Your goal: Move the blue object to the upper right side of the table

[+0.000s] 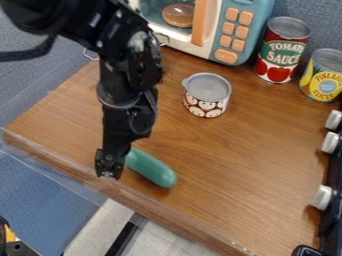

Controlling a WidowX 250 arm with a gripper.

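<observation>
While the gripper point(110, 167) hangs lower left, grip: can't tell whether clenched or released.
Blue object point(151, 168): on bench point(260, 150), just right of gripper; step looks like grasping.
Red can point(282, 50): near goal; next, secure object, lift, carry up-right.

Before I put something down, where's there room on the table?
A big patch between the small can and white knobs, and between the arm and the table's left edge. It's crowded by the microwave and taller cans, and where the gripper hangs beside the blue-green object.
</observation>
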